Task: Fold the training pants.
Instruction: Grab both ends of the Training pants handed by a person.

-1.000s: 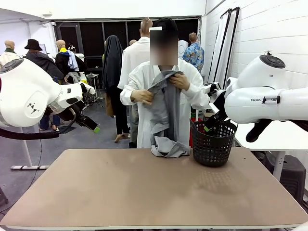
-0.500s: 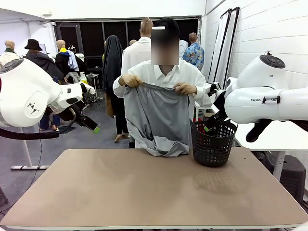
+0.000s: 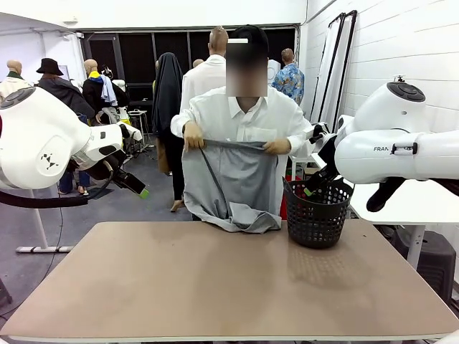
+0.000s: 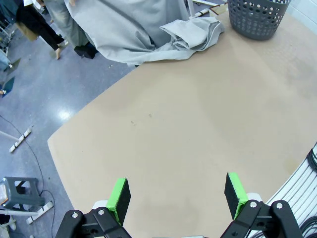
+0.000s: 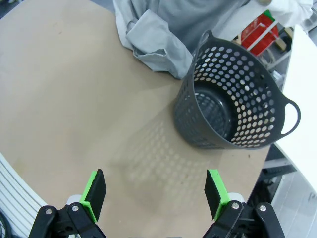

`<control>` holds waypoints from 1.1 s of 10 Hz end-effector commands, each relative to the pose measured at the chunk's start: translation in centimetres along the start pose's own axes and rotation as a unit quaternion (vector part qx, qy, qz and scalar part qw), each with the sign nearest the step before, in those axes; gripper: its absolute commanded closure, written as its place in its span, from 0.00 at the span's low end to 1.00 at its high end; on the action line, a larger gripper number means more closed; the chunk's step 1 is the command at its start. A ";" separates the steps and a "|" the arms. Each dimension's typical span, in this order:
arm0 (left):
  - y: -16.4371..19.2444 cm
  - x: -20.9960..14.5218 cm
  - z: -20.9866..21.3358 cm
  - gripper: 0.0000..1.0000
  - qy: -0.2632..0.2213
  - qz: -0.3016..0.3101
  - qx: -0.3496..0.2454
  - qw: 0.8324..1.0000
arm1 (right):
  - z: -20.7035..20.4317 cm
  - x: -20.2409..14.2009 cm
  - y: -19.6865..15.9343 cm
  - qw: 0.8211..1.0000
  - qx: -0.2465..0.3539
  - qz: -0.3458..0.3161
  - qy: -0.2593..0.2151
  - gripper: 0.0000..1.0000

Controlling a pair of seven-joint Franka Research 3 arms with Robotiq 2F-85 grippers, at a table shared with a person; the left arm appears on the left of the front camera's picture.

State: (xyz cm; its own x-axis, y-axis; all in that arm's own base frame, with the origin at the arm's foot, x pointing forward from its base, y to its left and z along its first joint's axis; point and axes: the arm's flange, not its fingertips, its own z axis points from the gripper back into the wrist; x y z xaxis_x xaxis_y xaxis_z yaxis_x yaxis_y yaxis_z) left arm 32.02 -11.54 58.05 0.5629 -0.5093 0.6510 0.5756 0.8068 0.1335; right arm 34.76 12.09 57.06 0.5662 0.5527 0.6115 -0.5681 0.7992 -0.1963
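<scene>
Green pads of the left end effector (image 4: 176,179) stand wide apart over the bare tan worktop (image 4: 188,124), gripping nothing. From it, the training pants (image 4: 148,29) lie well apart toward 12 o'clock, their lower end crumpled on the worktop's far edge. The dark basket (image 4: 257,17) stands toward 1 o'clock. The right end effector (image 5: 154,173) is likewise spread and empty above the worktop. In its wrist view the basket stands near at 1 o'clock, and the pants' bunched fabric rests beyond at 12 o'clock, just beside the basket. At the far side a person in a white shirt holds the waistband stretched between both hands (image 3: 192,135), and the grey cloth hangs down to the worktop.
</scene>
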 end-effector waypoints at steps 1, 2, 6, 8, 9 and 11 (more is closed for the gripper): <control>0.0 0.0 -0.1 0.00 0.000 0.000 -0.002 1.000 | 0.0 0.0 0.0 1.000 0.000 0.000 0.000 0.00; 0.0 0.0 -0.1 0.00 0.000 0.000 -0.002 1.000 | 0.0 0.0 0.0 1.000 0.000 0.000 0.000 0.00; 0.0 0.0 -0.1 0.00 0.000 0.000 -0.002 1.000 | 0.0 0.0 0.0 1.000 0.000 0.000 0.000 0.00; 0.0 0.0 -0.1 0.00 0.000 0.000 -0.002 1.000 | 0.0 0.0 0.0 1.000 0.000 0.000 0.000 0.00; 0.0 0.0 -0.1 0.00 0.000 0.000 -0.002 1.000 | 0.0 0.0 0.0 1.000 0.000 0.000 0.000 0.00; 0.0 0.0 -0.1 0.00 0.000 0.000 -0.002 1.000 | 0.0 0.0 0.0 1.000 0.000 0.000 0.000 0.00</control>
State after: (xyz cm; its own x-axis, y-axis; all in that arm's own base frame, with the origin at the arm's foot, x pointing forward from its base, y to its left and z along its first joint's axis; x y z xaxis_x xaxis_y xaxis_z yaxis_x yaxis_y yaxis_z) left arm 32.02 -11.54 58.05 0.5629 -0.5093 0.6510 0.5756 0.8068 0.1335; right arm 34.76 12.09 57.06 0.5662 0.5527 0.6115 -0.5681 0.7992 -0.1963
